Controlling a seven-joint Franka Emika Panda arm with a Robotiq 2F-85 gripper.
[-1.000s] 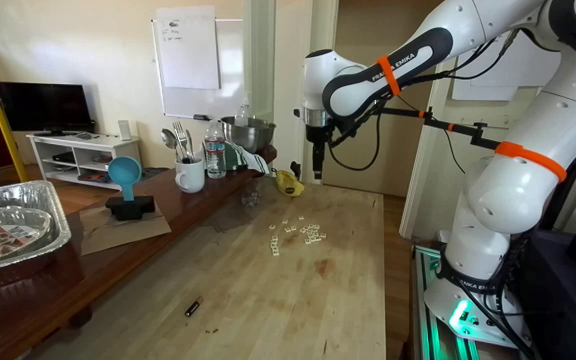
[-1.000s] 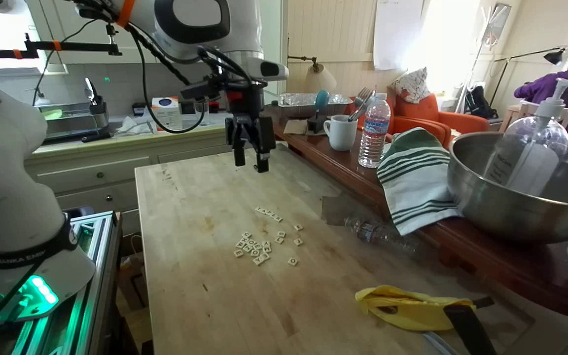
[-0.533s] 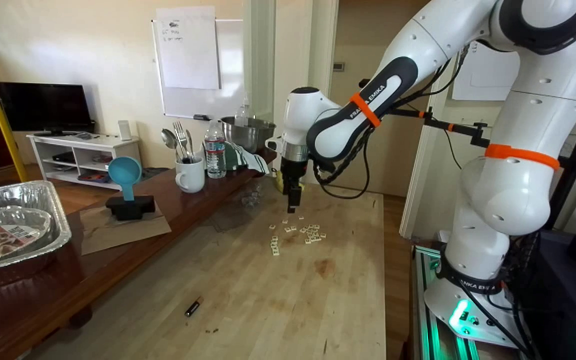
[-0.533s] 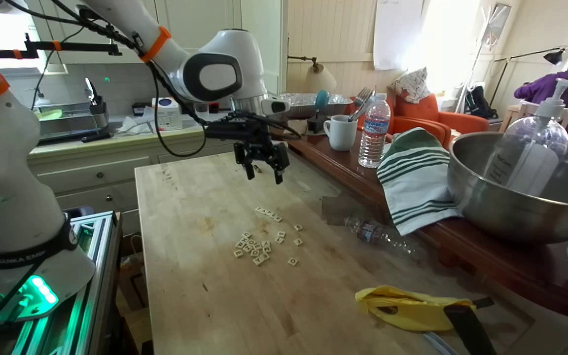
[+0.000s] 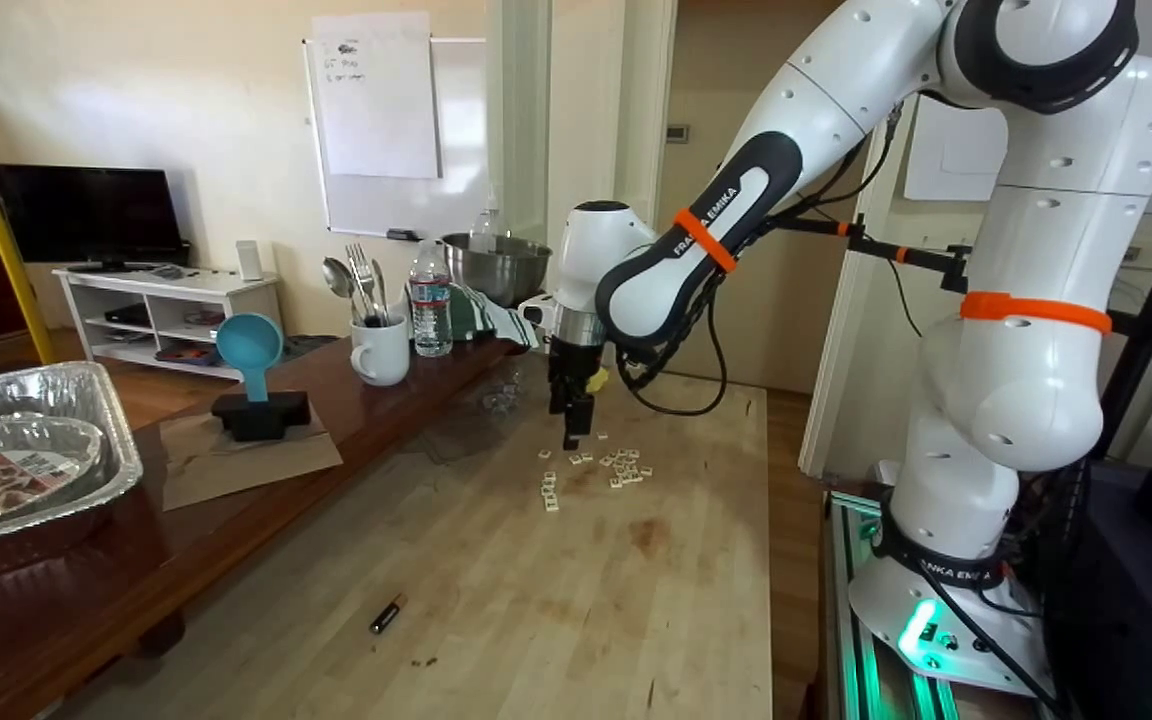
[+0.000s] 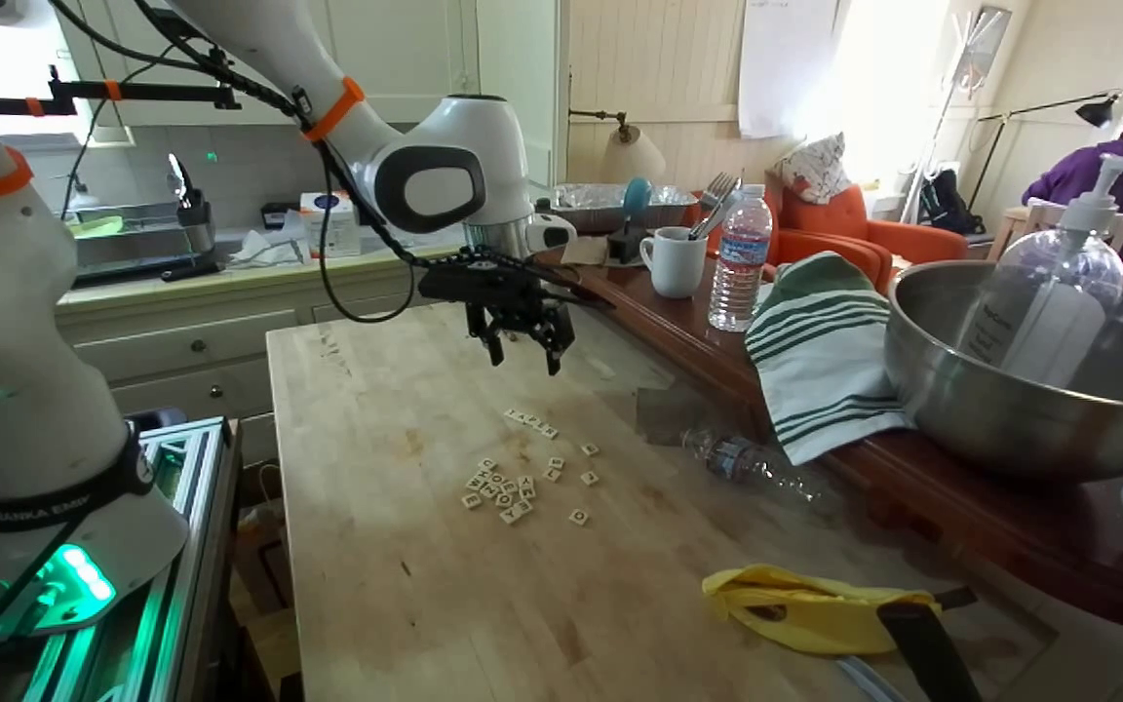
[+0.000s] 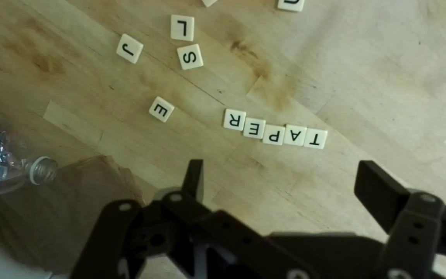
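The gripper [image 7: 281, 176] is black, the tiles [image 7: 273, 135] cream.

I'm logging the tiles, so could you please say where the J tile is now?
In the wrist view, the J tile lies at upper left, just left of the L tile and S tile.

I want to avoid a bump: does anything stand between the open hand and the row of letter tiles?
Nothing visible stands between the hand and the row of letter tiles; the plastic bottle lies at the wrist view's left edge.
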